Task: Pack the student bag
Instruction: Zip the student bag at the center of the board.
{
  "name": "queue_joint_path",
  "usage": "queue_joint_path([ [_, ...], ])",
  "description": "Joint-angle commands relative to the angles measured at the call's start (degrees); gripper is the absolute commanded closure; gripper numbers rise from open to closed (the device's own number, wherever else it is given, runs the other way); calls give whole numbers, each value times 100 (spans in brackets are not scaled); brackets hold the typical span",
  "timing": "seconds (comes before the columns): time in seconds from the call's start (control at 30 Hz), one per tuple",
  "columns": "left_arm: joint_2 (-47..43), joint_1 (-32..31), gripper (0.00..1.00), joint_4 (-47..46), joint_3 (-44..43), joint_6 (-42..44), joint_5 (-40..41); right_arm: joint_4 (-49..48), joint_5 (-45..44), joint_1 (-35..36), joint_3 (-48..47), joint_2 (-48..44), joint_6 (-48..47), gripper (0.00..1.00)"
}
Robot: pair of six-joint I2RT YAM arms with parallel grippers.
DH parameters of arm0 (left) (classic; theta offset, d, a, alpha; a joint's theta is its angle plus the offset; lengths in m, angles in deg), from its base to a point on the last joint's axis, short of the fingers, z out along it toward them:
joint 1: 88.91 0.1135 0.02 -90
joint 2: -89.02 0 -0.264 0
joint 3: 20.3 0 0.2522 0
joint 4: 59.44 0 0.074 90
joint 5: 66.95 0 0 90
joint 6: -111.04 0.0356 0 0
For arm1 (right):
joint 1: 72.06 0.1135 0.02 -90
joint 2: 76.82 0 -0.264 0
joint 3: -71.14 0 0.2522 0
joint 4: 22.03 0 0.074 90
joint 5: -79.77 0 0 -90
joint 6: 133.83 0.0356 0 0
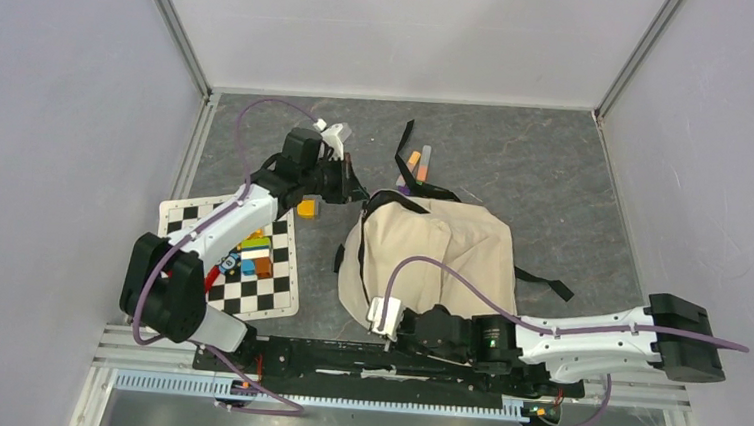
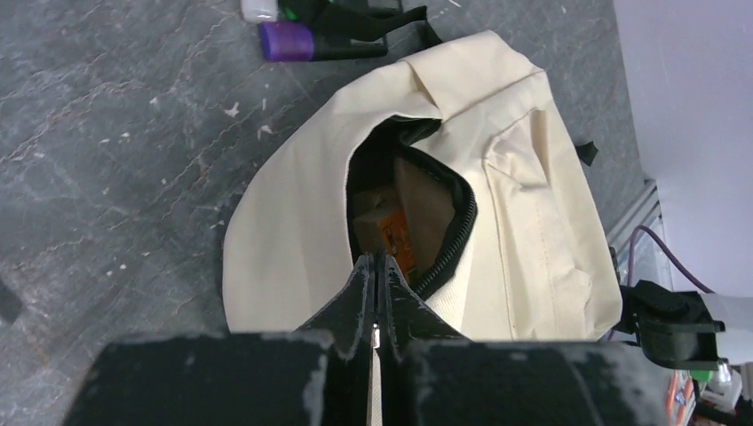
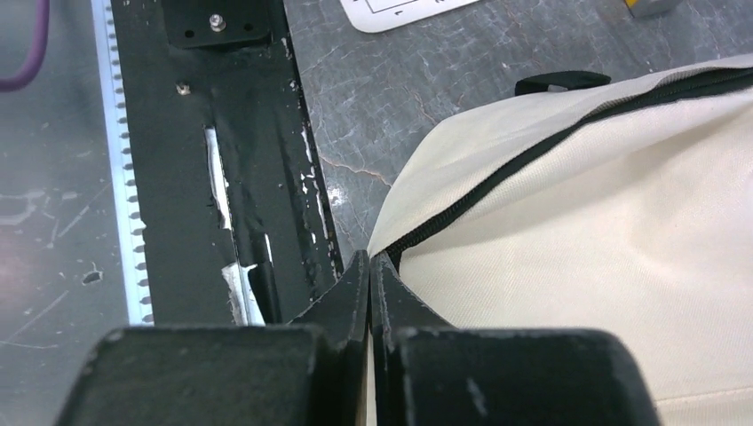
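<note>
Surrounding student bag (image 1: 461, 249): grey table (image 1: 517, 163), walls (image 1: 405, 35)

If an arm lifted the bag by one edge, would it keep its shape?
Probably not: the bag is creased, slumped cloth, so it would likely sag. It gapes open, so the orange item inside might shift.

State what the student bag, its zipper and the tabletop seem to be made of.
The student bag: cream woven cloth, matte, likely canvas; it creases and shows stitched seams. Its zipper: black, toothed tape, probably plastic or nylon; too small to be sure. The tabletop: dark grey, pale veining like stone or a stone-print laminate.
</note>
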Motion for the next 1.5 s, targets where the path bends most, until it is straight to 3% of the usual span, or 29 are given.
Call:
queue_joint_path([
  [0.0, -1, 72, 98, -314, -438, 664, -591, -39, -93, 153, -39, -399, 584, 93],
  [0.13, -142, 71, 98, -100, -274, 927, -1437, 331, -1228, 0, -363, -635, 950, 64],
  [0.33, -463, 66, 98, -373, 103, 902, -1767, 393, -157, -1456, -836, -587, 1083, 40],
  [0.47, -443, 67, 98, -364, 76, 863, -1769, 439, -294, -2023, -1205, -152, 1278, 28],
  [0.57, -432, 66, 98, -284, 43, 861, -1786, -38, 52, -2458, -1283, 76, 1058, 22],
  [0.67, -441, 71, 98, -137, 7, 938, -1650, -542, 1044, -2977, -1302, 185, 764, 21],
  [0.77, -415, 66, 98, -96, -46, 1088, -1653, -595, 1872, -3483, -1431, 332, 489, 18],
  [0.9, -248, 40, 96, -5, -197, 1274, -1717, -677, 2266, -4135, -1270, 352, 454, 12],
  [0.93, -215, 31, 91, 48, -224, 1303, -1691, -728, 2350, -4295, -1221, 316, 475, 10],
  [1.07, -396, 22, 32, 271, -253, 1385, -1048, -886, 2624, -4669, -1057, 169, 518, 5],
  [1.13, -737, 18, 15, 261, -123, 1301, -423, -933, 2779, -4759, -1073, 172, 481, 4],
  [1.2, -1149, 22, 6, 302, 25, 1157, 241, -876, 2949, -4829, -1203, 253, 432, 4],
  [1.33, -2019, 22, 0, 509, 497, 570, 1301, -569, 3461, -4881, -1644, 639, 258, 6],
  [1.47, -2801, 22, 0, 526, 1239, -153, 1239, -541, 4182, -4872, -1915, 1034, 18, 9],
])
